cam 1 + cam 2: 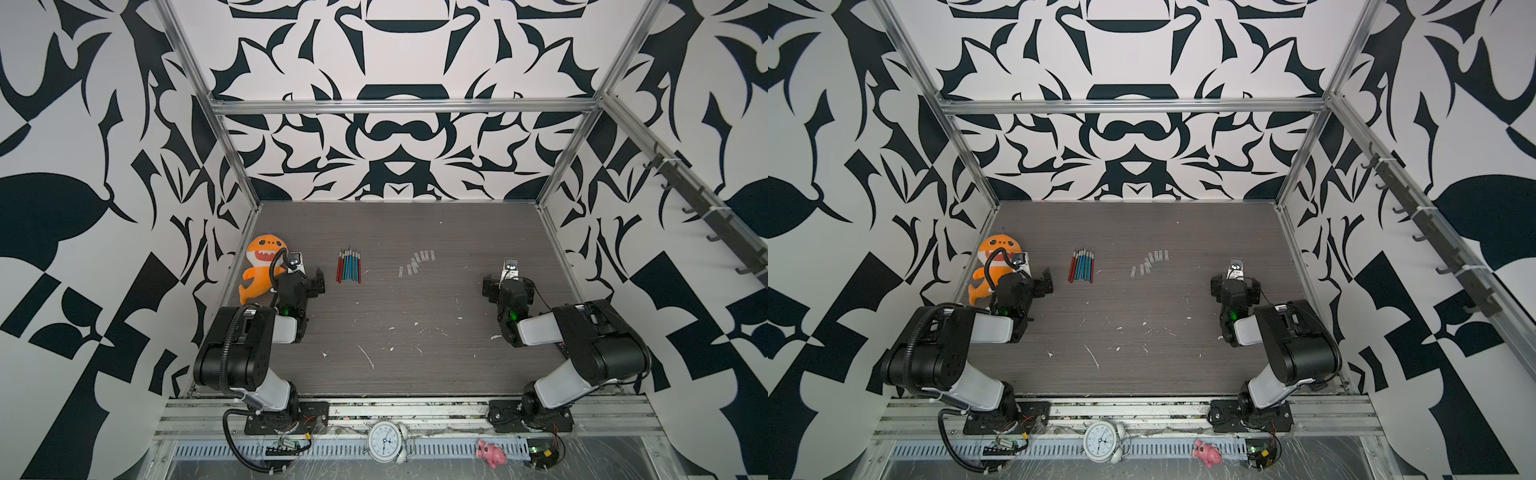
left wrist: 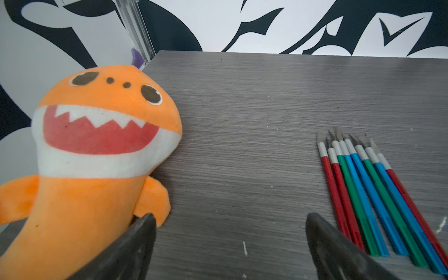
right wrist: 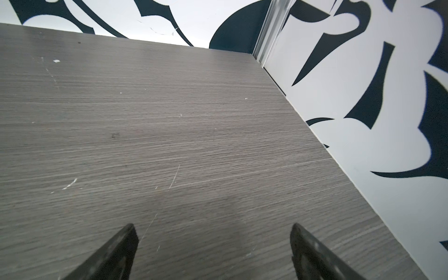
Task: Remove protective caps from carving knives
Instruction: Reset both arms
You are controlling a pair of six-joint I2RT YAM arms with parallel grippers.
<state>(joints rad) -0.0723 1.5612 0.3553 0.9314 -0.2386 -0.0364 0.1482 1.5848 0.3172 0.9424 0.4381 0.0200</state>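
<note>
Eight knives [image 1: 349, 266] lie side by side on the table [image 1: 415, 365] in both top views, blades bare. The caps [image 1: 417, 264] are scattered loose in a small cluster, apart to their right. The left gripper [image 1: 309, 279] sits between a plush shark [image 1: 259, 266] and the knives, and the right gripper [image 1: 508, 280] sits near the opposite wall. Both are spread wide and hold nothing.

From the left wrist, the left gripper [image 2: 230, 218] gapes over bare table, with the plush shark [image 2: 97, 145] on one side and the knives [image 2: 378, 194] just beside the other finger. Every tip shows pointed grey metal, with no cap on any.

From the right wrist, the right gripper [image 3: 213, 228] hangs fully open above scuffed table [image 3: 169, 121], with neither knives nor caps in sight.

No box, tray or bin appears in any view; the caps rest on the table itself. The uncapping looks finished, so the next move seems to call for little beyond keeping both arms clear of the exposed blades.
</note>
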